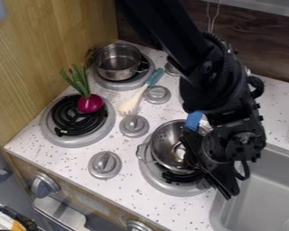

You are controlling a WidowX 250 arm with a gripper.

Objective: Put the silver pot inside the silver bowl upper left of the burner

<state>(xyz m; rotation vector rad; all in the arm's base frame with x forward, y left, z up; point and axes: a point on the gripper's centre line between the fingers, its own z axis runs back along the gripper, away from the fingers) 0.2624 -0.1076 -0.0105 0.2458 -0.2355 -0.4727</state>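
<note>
With your gripper (212, 177) by the right side of the silver pot (164, 143) on the near burner (166, 184), its grip impossible to tell here, secure the rim, lift level and lower gently into the far silver bowl (114, 69), across the speckled counter (130, 157) beside the wooden wall (53, 43).

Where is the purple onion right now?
At the left of the camera view, the purple onion rests on a black burner coil, below and left of the pot on the back burner.
</note>
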